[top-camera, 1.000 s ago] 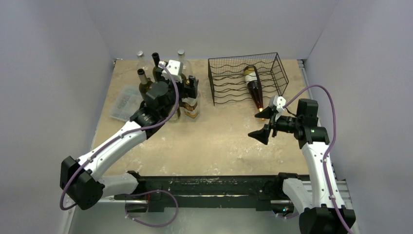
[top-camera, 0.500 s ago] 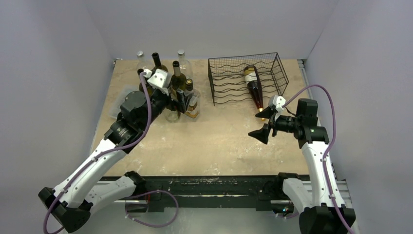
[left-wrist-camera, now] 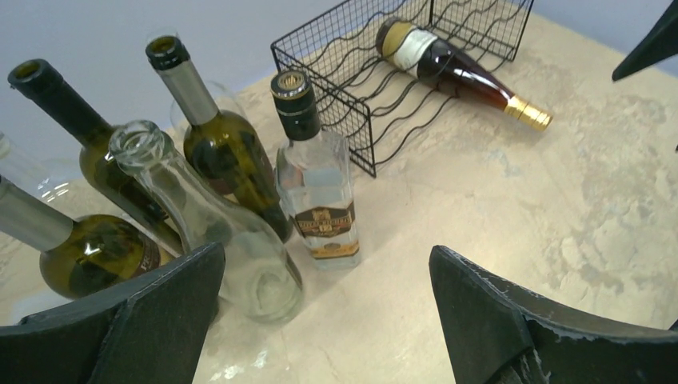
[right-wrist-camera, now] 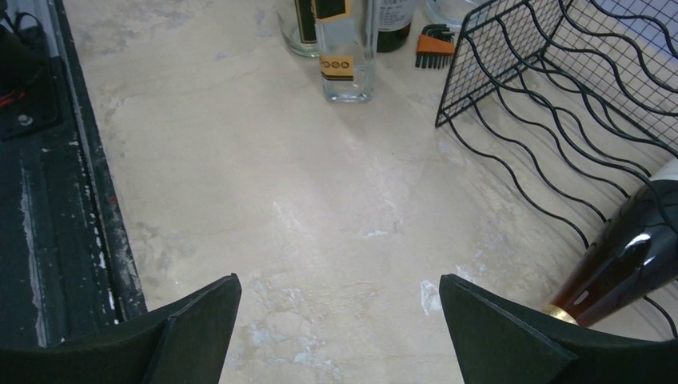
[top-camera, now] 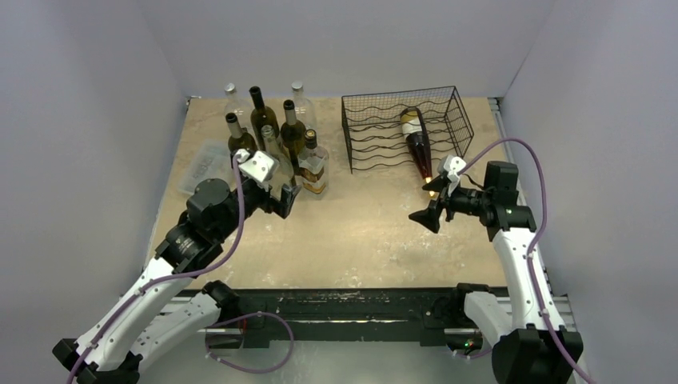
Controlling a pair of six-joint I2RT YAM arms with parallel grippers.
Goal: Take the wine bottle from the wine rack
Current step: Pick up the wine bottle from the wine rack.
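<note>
Wine bottle: lying in wine rack, neck sticking out just beside right tool.
Right tool: released, empty.
Left tool: released, empty, standing bottles just ahead.

The wine bottle is glossy glass, the wine rack matt black wire.

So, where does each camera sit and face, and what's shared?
Top external: above and behind left arm and right arm, both showing, looking down at table.
Left wrist: on left arm, facing standing bottles, wine rack; open jaws below.
Right wrist: on right arm, facing table, wine rack; open jaws below.
All show the wine bottle.
</note>
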